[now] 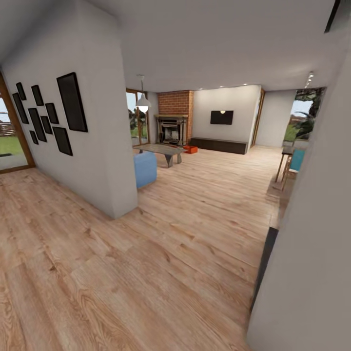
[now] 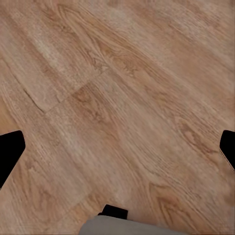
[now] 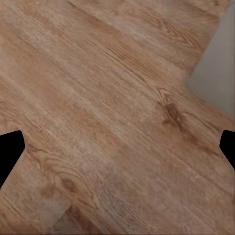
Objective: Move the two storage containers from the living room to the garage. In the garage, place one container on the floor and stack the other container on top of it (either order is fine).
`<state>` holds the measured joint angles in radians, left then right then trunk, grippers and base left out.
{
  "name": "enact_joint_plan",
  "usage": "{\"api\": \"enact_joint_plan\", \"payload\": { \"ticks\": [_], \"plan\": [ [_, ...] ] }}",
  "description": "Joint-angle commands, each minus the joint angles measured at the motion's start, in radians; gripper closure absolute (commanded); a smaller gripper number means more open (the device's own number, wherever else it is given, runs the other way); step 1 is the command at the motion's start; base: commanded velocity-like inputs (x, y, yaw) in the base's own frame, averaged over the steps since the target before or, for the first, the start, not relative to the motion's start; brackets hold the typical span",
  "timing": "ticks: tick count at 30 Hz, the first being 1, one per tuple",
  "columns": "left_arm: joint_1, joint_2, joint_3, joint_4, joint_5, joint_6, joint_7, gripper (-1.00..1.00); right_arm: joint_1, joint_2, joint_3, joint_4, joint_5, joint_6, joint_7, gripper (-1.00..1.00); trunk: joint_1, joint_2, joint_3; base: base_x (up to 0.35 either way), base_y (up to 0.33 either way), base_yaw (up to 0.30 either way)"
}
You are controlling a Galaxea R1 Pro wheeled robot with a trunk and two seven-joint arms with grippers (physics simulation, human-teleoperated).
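From the head view, a light wood-plank floor (image 1: 161, 253) runs ahead into the living room, where the two orange-red storage containers (image 1: 190, 149) sit far off on the planks, just beside the red brick fireplace (image 1: 173, 123); at this range they read as one small orange shape and cannot be told apart. Near them stands a low grey-brown coffee table with dark legs (image 1: 160, 150), and a blue sofa end (image 1: 145, 168) pokes out from behind a white partition wall (image 1: 92, 141) hung with black picture frames (image 1: 48, 114). That wall stands on the left of the open way, and a pale wall edge (image 1: 312, 234) crowds in close on the right; the planks between them lie open towards the containers. Further back are a long dark brown bench chest (image 1: 218, 145) under a black wall screen (image 1: 222, 117), a white pendant lamp (image 1: 143, 103), and a teal chair at a wooden table (image 1: 292, 163). In the left wrist view, the left gripper (image 2: 117, 147) hangs above bare planks, its black fingertips (image 2: 9, 149) at opposite picture edges, jaws spread wide and empty. In the right wrist view, the right gripper (image 3: 117, 147) is likewise wide apart, holding nothing, over planks beside a pale grey wall base (image 3: 215, 68).
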<state>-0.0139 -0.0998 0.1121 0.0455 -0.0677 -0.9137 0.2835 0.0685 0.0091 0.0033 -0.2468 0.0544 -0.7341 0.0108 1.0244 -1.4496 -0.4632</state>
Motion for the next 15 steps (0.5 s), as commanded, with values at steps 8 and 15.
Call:
{"api": "enact_joint_plan", "payload": {
  "ticks": [8,15],
  "plan": [
    [-0.001,0.0,0.008,0.004,-0.007,-0.005,0.002,-1.0,0.0,0.0,-0.002,-0.002,0.004,-0.001,0.0,-1.0,0.001,0.0,-0.001,0.327,0.0,0.0],
    [-0.002,0.0,0.008,0.003,-0.007,-0.005,0.002,-1.0,0.0,0.0,-0.002,-0.002,0.004,-0.001,0.0,-1.0,0.001,0.0,-0.001,0.327,0.0,0.0]
  ]
}}
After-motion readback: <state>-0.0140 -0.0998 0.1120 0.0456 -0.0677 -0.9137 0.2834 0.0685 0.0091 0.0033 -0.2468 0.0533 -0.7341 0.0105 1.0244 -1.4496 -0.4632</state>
